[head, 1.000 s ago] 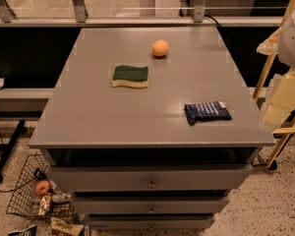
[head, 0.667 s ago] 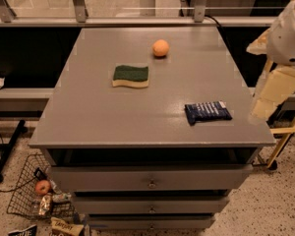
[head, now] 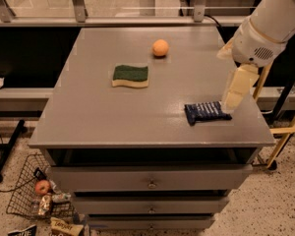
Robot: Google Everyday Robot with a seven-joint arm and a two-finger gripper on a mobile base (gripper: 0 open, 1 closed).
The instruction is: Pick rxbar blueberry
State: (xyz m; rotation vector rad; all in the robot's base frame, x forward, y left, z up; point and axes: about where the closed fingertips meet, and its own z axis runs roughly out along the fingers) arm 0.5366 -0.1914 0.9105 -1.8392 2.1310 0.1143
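I am seeing the gripper [head: 232, 102] hanging over the right part of the grey cabinet top [head: 98, 113], with its pale tip just at the right end of the rxbar blueberry [head: 206, 112]. From this view I cannot tell if the jaws are open or closed, nor if the tip is touching the wrapper. The bar is lying flat near the front right corner, dark blue with pale lettering. The white arm [head: 270, 26] is coming down to it from the upper right. Well apart to the left, a green-and-yellow sponge [head: 131, 75] is lying in the middle of the top, and an orange [head: 160, 47] is sitting behind it. Three drawers are showing under the top. On the floor at the left, a wire basket [head: 20, 196] is holding a red apple [head: 42, 187] and some snack packets.
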